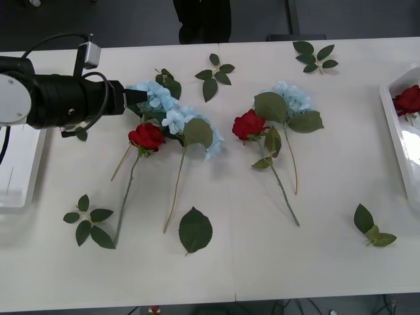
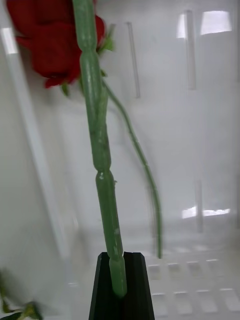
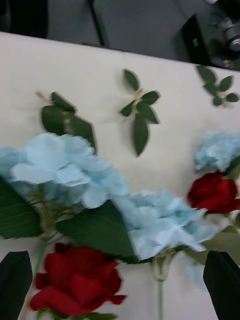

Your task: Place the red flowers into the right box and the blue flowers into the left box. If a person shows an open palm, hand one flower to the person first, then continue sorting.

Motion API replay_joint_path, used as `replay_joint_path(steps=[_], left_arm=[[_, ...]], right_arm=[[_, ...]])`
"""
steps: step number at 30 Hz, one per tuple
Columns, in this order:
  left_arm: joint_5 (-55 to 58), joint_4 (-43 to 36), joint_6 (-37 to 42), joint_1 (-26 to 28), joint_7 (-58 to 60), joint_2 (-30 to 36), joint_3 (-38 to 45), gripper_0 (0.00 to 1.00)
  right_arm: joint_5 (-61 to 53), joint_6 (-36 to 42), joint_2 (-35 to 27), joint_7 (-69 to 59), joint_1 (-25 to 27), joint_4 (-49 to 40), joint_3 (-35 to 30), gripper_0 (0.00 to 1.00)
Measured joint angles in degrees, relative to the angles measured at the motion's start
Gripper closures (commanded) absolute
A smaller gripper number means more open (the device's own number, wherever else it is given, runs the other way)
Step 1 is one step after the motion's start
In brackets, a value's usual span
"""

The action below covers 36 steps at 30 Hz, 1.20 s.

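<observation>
My left gripper point(image 1: 130, 100) hovers open over the left cluster, its black fingers point(image 3: 14, 285) on either side of a red flower point(image 3: 75, 282) lying under two blue flowers point(image 3: 55, 170) point(image 3: 160, 220). From the front, that rose point(image 1: 146, 136) and the blue heads point(image 1: 154, 95) point(image 1: 190, 125) overlap on the table. A second rose point(image 1: 248, 125) and a blue flower point(image 1: 289, 97) lie at centre. My right gripper point(image 2: 118, 265) is shut on a green rose stem point(image 2: 97, 130) over the right box point(image 2: 200, 125), its head out of view. The right box point(image 1: 392, 125) holds a rose point(image 1: 408, 100). The left box point(image 1: 20, 177) sits under my left arm.
Loose green leaf sprigs lie about: at the back point(image 1: 215, 73), back right point(image 1: 314, 56), front left point(image 1: 88, 220), front centre point(image 1: 195, 230) and front right point(image 1: 371, 226). A second thin stem point(image 2: 145, 170) lies in the right box. A dark-clothed person point(image 1: 203, 20) stands behind the table.
</observation>
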Motion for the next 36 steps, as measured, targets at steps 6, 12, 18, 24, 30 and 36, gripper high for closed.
replay_joint_path(steps=[6, 12, 18, 24, 30, 36], left_arm=[[-9.0, 3.9, 0.0, -0.8, 0.0, 0.1, -1.7, 0.0], [-16.4, 6.7, -0.7, -2.3, 0.0, 0.2, -6.5, 0.0], [-21.7, 9.0, -4.2, -3.2, 0.0, 0.3, -12.4, 0.0], [-25.3, 12.9, -7.4, -4.2, -0.1, 0.3, -15.7, 0.0], [-28.4, 16.1, -7.8, -5.8, -0.6, -0.4, -15.8, 0.0], [-28.6, 18.4, -8.2, -7.1, -1.2, -2.5, -15.8, 0.0]], right_arm=[[1.1, -9.2, 0.0, 7.0, 0.0, 8.7, 1.7, 1.0], [0.8, -13.8, 0.0, 7.0, 0.0, 11.1, 8.8, 1.0], [0.8, -17.7, 0.8, 7.0, 0.0, 13.5, 13.9, 1.0], [1.1, -19.6, 2.3, 7.0, 0.0, 15.4, 15.1, 1.0], [1.9, -19.7, 2.6, 7.0, 0.0, 15.6, 15.6, 1.0], [2.2, -19.7, 2.6, 7.0, 0.0, 15.8, 16.1, 0.36]])
